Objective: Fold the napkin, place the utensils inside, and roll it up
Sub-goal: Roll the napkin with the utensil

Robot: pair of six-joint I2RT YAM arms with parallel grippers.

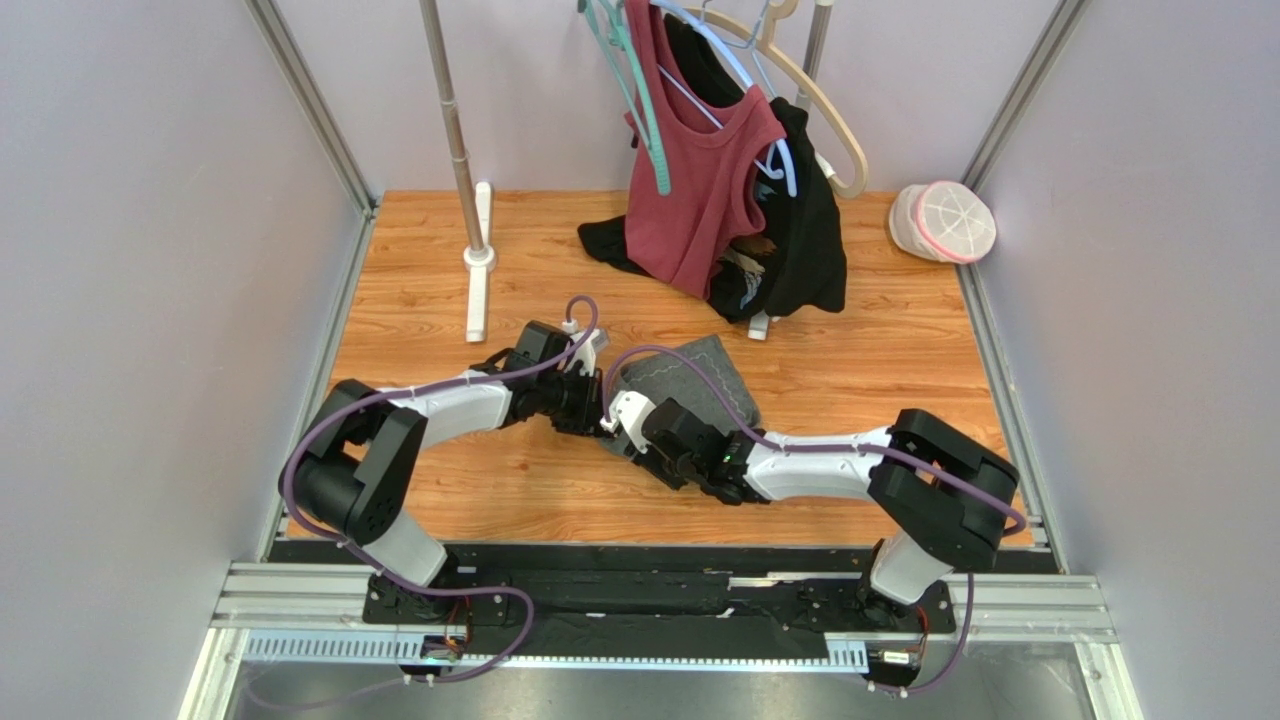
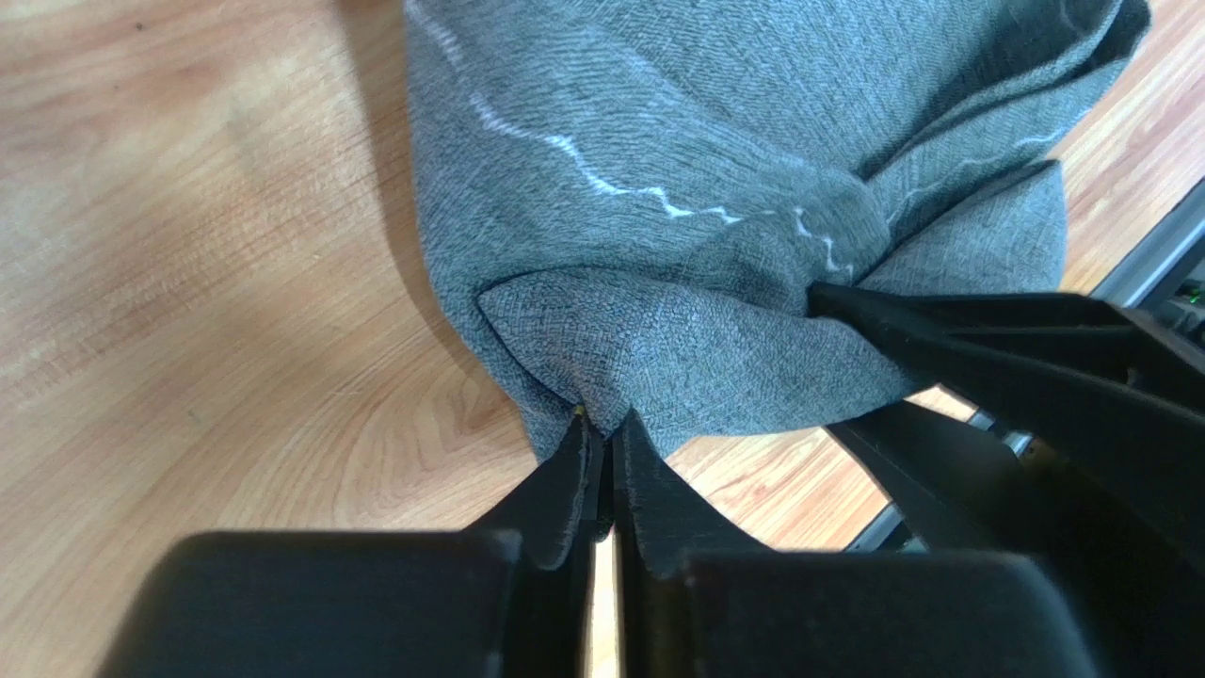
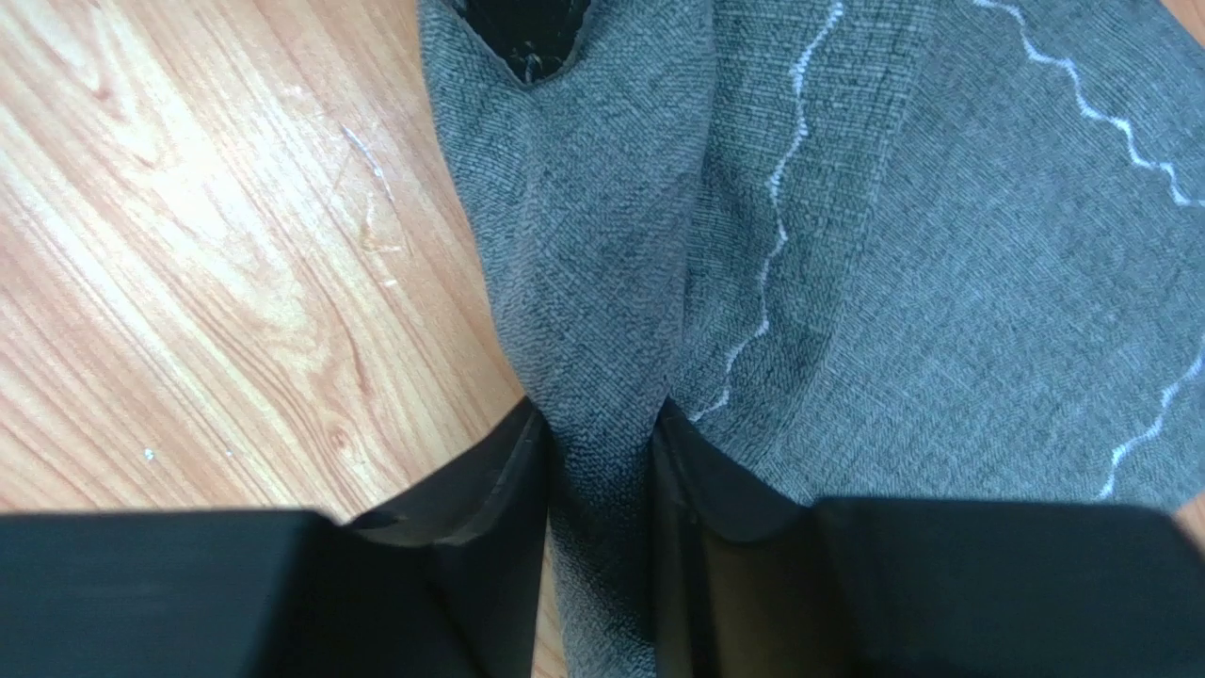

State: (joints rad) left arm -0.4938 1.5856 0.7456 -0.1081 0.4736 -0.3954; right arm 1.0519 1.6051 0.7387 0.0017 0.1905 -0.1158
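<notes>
two arms meet over the middle of the wooden table (image 1: 436, 300), both on the napkin (image 1: 718, 368). it is a dark grey cloth, bunched in loose folds rather than flat. it lies straight ahead of both sets of fingertips and spreads away beyond them.

left gripper (image 2: 601, 428): jaws all but closed, tips pinching the near hem of a folded-over flap, nothing else in them.

right gripper (image 3: 601, 424): jaws partway in. a raised ridge of the cloth fills the gap and touches both inner faces, so it reads as a pinch on that ridge.

likely reason for two grips: each takes one part of the cloth so it can be lifted and laid over into a fold. going by the rumpled shape, the fold step looks unfinished.

the tools sit just beside each other; the right one's black finger shows right of the left tips, so there is little slack between them.

open room: bare wood to the left of each tool's tips. beyond the napkin the hanging maroon and black garments (image 1: 691, 195) are near, so the far side is tighter.

white zigzag stitching (image 3: 771, 240) runs ahead of the right tips.

spoon not seen in any view; cannot tell where it is.
</notes>
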